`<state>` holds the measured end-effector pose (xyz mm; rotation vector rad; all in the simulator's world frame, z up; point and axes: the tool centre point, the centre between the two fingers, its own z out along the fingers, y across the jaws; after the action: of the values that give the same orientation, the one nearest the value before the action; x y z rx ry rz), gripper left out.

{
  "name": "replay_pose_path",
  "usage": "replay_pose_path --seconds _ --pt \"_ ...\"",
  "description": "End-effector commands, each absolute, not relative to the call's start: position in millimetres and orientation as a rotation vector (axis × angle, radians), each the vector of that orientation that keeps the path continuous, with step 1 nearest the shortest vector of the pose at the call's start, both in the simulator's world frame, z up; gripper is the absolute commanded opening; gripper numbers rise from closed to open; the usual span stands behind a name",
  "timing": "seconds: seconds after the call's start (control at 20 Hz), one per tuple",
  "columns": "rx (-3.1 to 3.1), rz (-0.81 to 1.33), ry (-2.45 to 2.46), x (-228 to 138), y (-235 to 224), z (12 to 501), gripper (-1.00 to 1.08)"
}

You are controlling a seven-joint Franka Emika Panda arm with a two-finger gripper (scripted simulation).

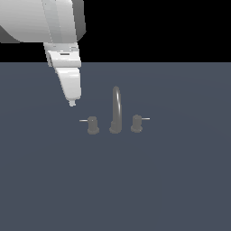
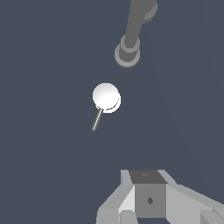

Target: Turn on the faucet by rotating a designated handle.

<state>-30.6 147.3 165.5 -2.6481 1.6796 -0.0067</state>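
Exterior view: a broad, flat slate-grey surface (image 1: 180, 180) fills the lower part of the scene, and the white arm (image 1: 43, 20) enters from the upper corner on the exterior view's left. Its gripper (image 1: 71, 103) hangs tilted above the surface, tip down, apart from everything; the fingers look pressed together into one narrow tip, though the view is too coarse to be sure. The faucet (image 1: 116, 110) stands near the middle of the surface, its thin arched spout rising upright from a round base. The handle (image 1: 92, 125) sits just beside the spout on the exterior view's left, a short upright knob below and slightly to the right of the gripper's tip. Its pale lever pin (image 1: 83, 120) lies horizontal, long axis pointing toward the exterior view's left, away from the spout. The twin knob (image 1: 136, 123) sits on the other side.
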Motion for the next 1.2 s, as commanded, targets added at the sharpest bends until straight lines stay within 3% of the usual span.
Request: replay_pose_path --seconds 0.0,0.65,1.15 --pt "-2.607 -0.008 1.746 -18 147 151 -1.0" --pt "-2.386 -0.006 2.046 43 137 83 -1.0" --pt "-2.307 -0.001 2.133 62 131 63 -1.0"
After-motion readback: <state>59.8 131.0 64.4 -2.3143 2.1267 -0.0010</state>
